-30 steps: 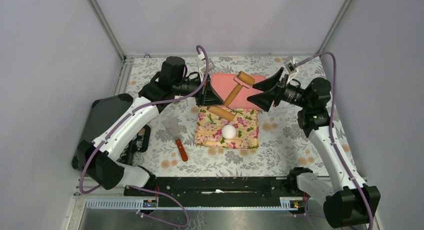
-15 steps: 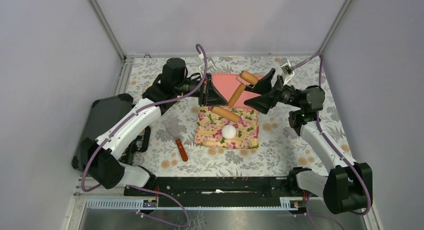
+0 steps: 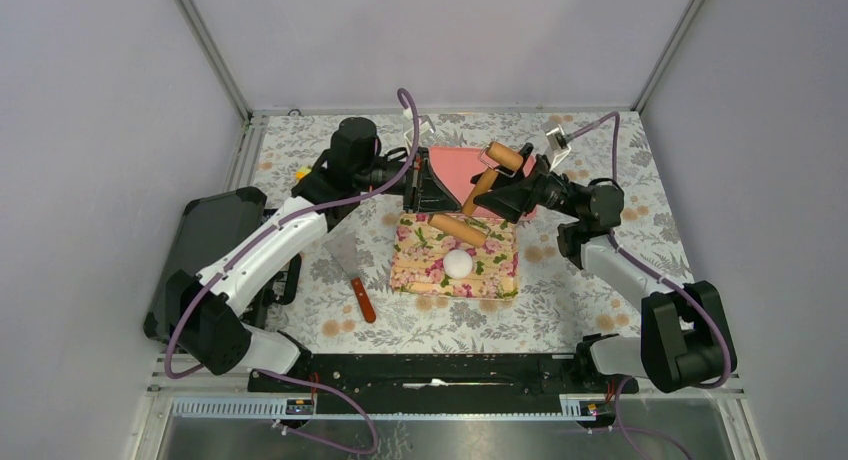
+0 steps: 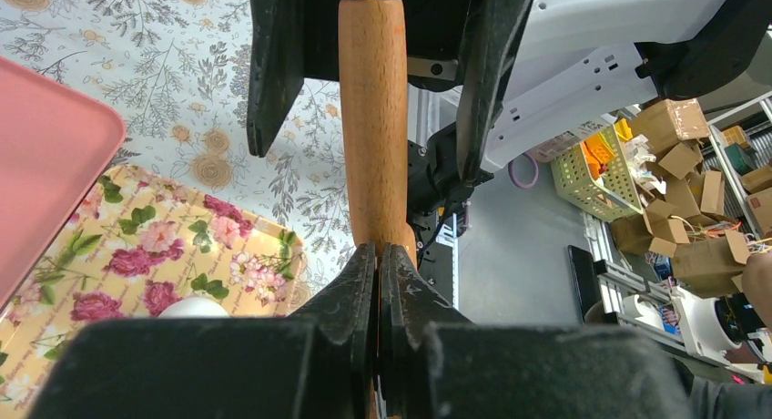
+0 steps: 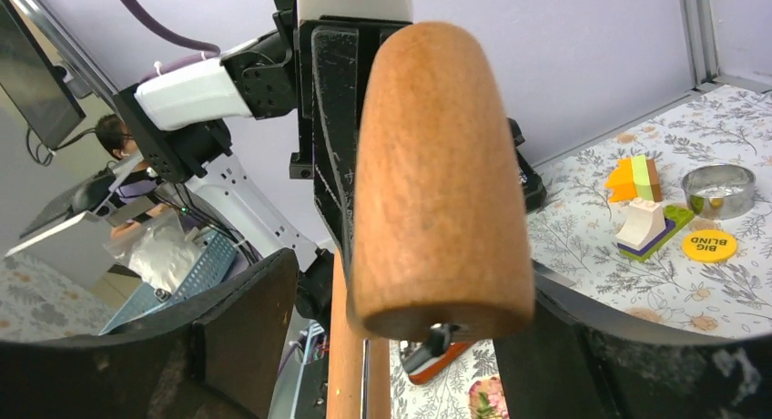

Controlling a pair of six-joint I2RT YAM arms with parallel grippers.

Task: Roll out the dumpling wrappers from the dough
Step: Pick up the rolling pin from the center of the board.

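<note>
Though half hidden, left gripper (image 4: 378, 255): seemingly clamped on rolling pin (image 5: 437, 164)
Right gripper (image 4: 371, 164): apart, straddling the pin's end
Dough (image 3: 458, 263): at the pin's 6 o'clock

Pale lavender walls (image 3: 440, 40) box the scene in on three sides, evenly lit, with no hard shadows anywhere. Bare metal posts (image 3: 208, 48) run up the two back corners. Down below, the table (image 3: 420, 320) wears a grey-and-tan floral cover. Over to the left wrist view and there's the room beyond: grey floor (image 4: 514, 255), a heap of cardboard boxes (image 4: 678, 137), a green mesh basket (image 4: 592, 168). From the right wrist view, a dark monitor (image 5: 36, 82) sits at the upper left edge.
</note>
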